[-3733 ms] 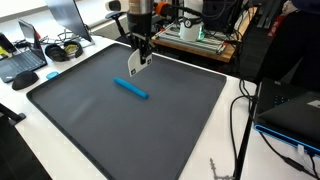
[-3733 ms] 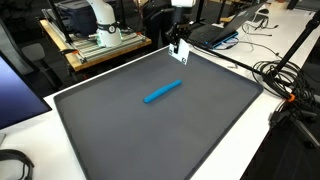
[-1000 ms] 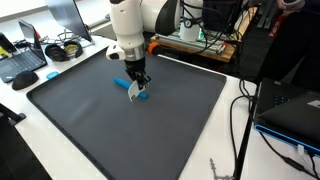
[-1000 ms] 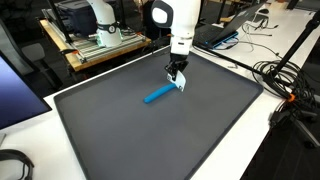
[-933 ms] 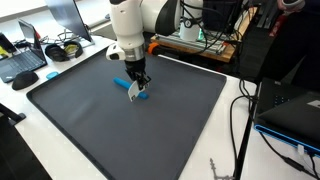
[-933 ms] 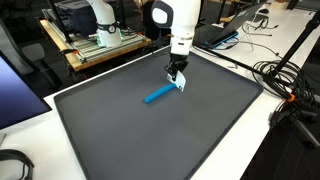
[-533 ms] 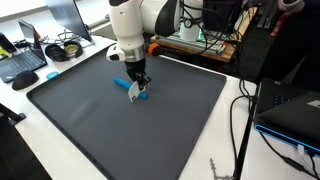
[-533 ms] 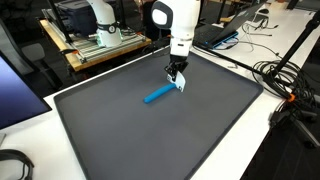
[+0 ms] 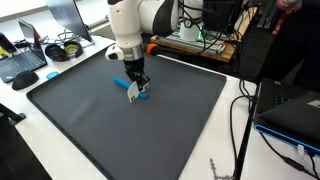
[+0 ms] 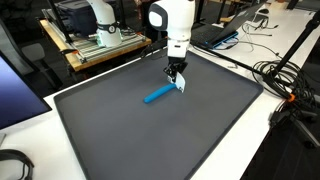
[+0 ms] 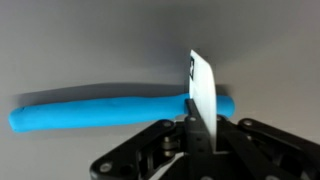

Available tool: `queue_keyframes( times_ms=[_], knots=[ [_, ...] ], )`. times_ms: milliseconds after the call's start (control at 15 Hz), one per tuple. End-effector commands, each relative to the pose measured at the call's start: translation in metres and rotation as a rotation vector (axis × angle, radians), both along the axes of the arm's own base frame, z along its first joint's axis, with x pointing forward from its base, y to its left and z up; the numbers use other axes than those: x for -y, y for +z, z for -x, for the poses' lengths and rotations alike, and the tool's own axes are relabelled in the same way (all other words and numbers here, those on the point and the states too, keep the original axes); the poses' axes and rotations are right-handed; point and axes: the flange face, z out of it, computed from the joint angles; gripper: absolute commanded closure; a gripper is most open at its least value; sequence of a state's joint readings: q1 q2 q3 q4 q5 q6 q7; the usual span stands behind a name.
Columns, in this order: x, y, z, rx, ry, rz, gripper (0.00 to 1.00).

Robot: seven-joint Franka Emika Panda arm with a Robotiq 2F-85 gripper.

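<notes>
- Fingers (image 11: 170,133) of the gripper (image 11: 190,127) are drawn tight together in the wrist view, with no gap showing between them.
- A thin white tab (image 11: 203,85) stands up at their tips. Whether it is pinched or fixed to a finger cannot be told.
- The gripper (image 9: 137,91) points straight down, low over the dark grey mat (image 9: 150,135), above the mat's half that lies toward the robot's base.
- A blue stick (image 10: 159,95) lies flat on the mat (image 10: 150,135), near its middle and well inside every edge in both exterior views.
- In an exterior view the gripper (image 10: 177,83) sits at the end of the stick that is closer to the mat's far edge.
- In the wrist view the white tab crosses the blue stick (image 11: 100,108) close to one end, and a short blue stub shows past it. Actual contact with the stick cannot be told.
- The mat rests on a white table (image 9: 15,140), which shows as a border around it.
- An open laptop (image 9: 20,62) and headphones (image 9: 65,48) lie on the table off one corner of the mat.
</notes>
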State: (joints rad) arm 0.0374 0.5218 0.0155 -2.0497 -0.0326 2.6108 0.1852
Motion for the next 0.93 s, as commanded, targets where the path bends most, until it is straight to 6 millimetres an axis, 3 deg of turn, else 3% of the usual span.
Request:
queue_keyframes(
  times_ms=[0,133,200,467,867],
  knots=[
    [0.010,-0.031,0.011,0.015,0.034,-0.030,0.99],
    [0.012,-0.032,0.016,0.014,0.057,-0.020,0.99],
    [0.004,0.000,0.004,0.027,0.040,-0.010,0.96],
    [0.004,0.000,0.004,0.031,0.052,-0.009,0.96],
    [-0.014,0.004,0.005,0.044,0.063,0.006,0.99]
  ],
)
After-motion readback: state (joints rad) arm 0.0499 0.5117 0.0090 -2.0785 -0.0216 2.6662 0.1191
